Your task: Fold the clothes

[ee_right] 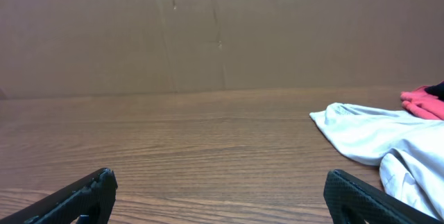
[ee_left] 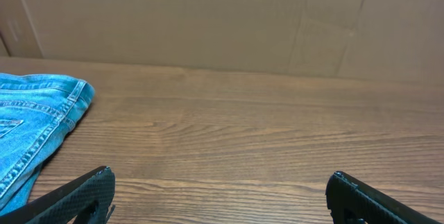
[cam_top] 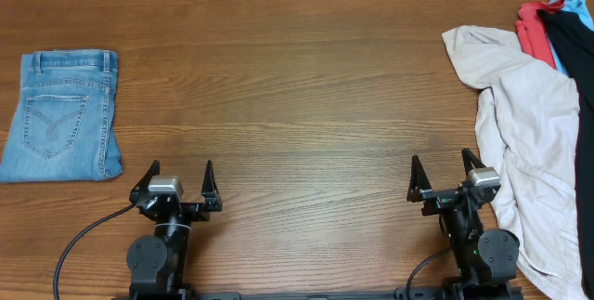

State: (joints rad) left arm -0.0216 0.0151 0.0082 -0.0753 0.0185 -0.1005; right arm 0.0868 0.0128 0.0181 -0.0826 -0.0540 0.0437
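The pale beige shorts [cam_top: 524, 123] lie crumpled along the right side of the table, running from the far right down to the near edge. In the right wrist view they show at the right [ee_right: 374, 137]. My right gripper [cam_top: 442, 168] is open and empty at the near edge, just left of the shorts, its right finger close to the cloth. In its wrist view the jaws [ee_right: 220, 182] stand wide over bare wood. My left gripper [cam_top: 181, 172] is open and empty at the near left; its wrist view [ee_left: 220, 182] shows bare wood between the fingers.
Folded light-blue denim jeans [cam_top: 63, 112] lie at the left edge, also in the left wrist view [ee_left: 35, 127]. Red [cam_top: 532, 29], light-blue [cam_top: 568, 5] and black [cam_top: 574, 45] garments are piled at the far right corner. A cardboard wall [ee_left: 229, 23] stands behind the table.
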